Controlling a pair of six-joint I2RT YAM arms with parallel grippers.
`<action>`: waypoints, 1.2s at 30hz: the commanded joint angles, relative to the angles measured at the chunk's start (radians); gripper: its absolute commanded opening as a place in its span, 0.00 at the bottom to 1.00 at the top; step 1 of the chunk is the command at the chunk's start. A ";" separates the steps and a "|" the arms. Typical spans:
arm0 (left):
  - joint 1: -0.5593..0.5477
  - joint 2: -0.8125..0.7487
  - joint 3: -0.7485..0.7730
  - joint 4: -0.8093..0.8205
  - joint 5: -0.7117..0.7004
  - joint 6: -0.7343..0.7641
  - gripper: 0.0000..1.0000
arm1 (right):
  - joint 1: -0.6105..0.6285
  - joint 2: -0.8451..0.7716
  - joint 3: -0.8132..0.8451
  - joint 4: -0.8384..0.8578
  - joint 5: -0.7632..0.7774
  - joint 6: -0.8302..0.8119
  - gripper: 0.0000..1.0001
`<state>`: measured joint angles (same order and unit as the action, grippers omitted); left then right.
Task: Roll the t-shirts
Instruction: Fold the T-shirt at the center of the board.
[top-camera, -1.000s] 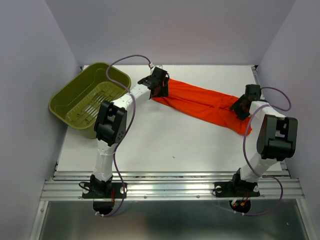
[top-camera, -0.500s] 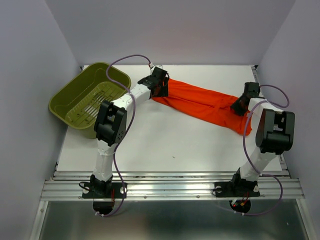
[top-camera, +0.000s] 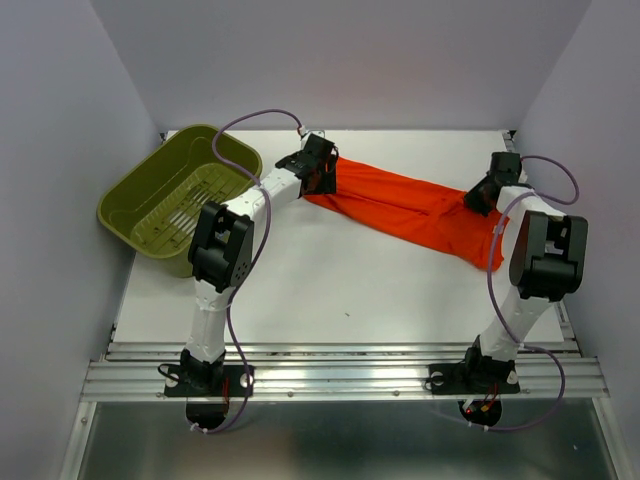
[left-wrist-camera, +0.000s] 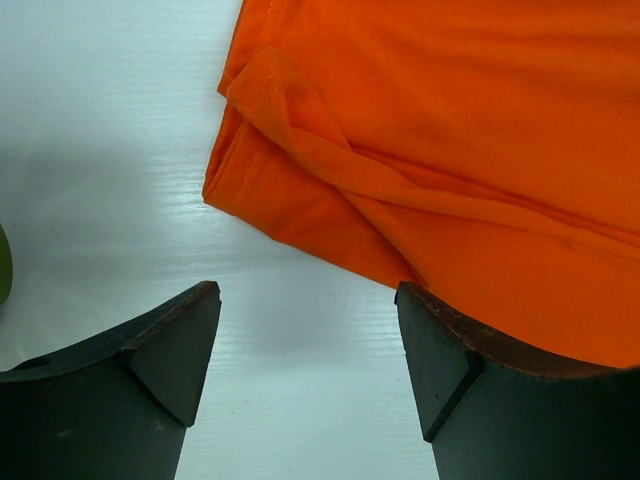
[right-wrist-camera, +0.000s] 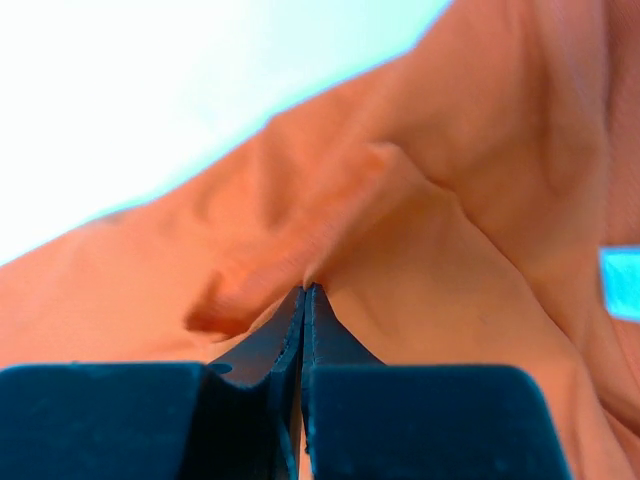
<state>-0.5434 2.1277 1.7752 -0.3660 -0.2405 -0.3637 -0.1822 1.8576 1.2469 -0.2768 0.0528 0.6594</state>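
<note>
One pinched t-shirt fold, wrist view only

the right gripper, jaws pressed together, pinches a puckered fold of the orange t-shirt.

We see the t-shirt as thin matt cloth, soft and creased, with a stitched hem showing at its folded end in the left wrist view. The bench under it is a smooth white sheet with a faint sheen, finely ridged when seen up close. The basket at the bench's far left corner is olive plastic, slightly glossy. The left fingers and the right fingers look like dark matt plastic. Along the near edge we note a rail of ribbed, dull-shining metal.
</note>
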 joint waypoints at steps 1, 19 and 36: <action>-0.006 -0.068 0.020 -0.007 -0.016 0.012 0.82 | 0.001 0.035 0.077 0.071 -0.037 0.012 0.01; -0.012 -0.051 0.027 -0.010 -0.003 0.014 0.82 | 0.001 0.042 0.171 0.044 0.025 -0.032 0.42; 0.011 0.106 0.248 -0.059 -0.032 0.043 0.70 | -0.043 -0.225 -0.078 -0.041 -0.001 -0.060 0.51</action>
<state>-0.5411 2.1838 1.9095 -0.4168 -0.2470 -0.3481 -0.2264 1.6554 1.1881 -0.2985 0.0654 0.6212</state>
